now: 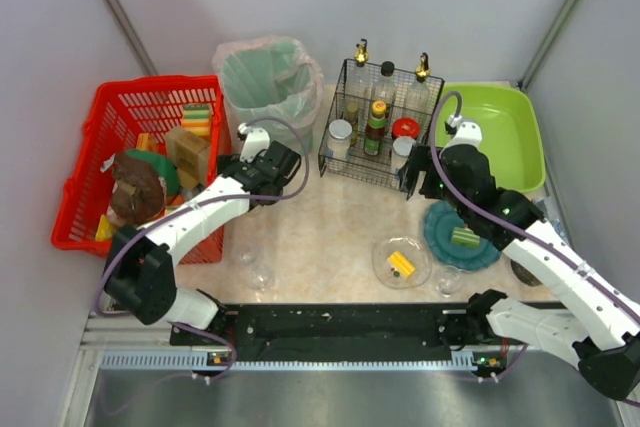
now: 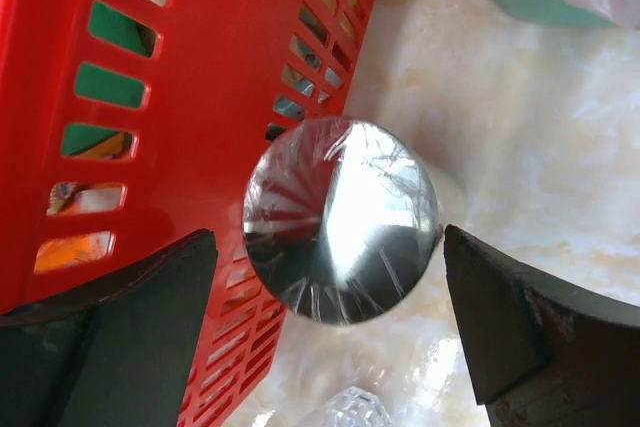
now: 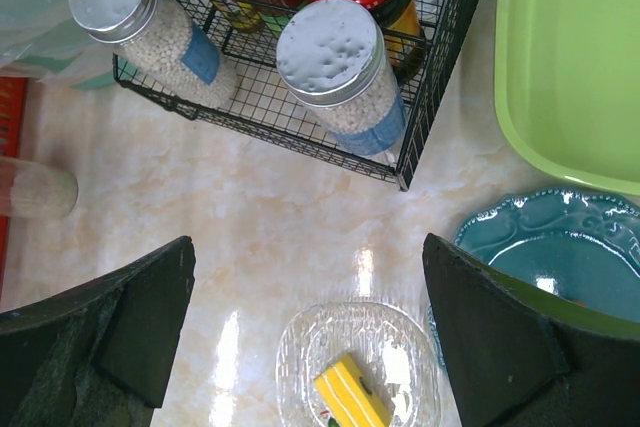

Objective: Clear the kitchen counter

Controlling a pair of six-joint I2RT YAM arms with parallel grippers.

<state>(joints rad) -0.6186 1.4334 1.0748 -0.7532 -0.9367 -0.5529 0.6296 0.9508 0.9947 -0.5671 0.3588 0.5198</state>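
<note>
Silver marks the target: a jar (image 2: 340,219) with a shiny metal lid stands on the kitchen counter (image 2: 520,147), close against the wall of the red basket (image 2: 200,67); whether they touch cannot be told. The left gripper (image 2: 325,247) hangs over the jar with its jaws spread wide, one finger on each side of the lid, grasping nothing.

The step looks like picking this jar up. To do it well, the arm should drop straight down until the fingers pass the lid and reach the body, then close slowly. The basket-side finger sits over the basket wall, so a small shift or a turn of the wrist is probably needed to avoid catching the plastic. Lift straight up before carrying.

The right gripper (image 3: 308,247) is likewise released and empty, above bare counter between the wire rack (image 3: 440,77) and a glass dish (image 3: 300,347).

Overhead, the jar is hidden under the left gripper, yet only that view shows the counter whole, from basket to green tub (image 1: 500,112), with a small glass (image 1: 262,275) near the front. The right wrist view shows, at its left edge, what looks like the same jar's side with pale grains inside.
</note>
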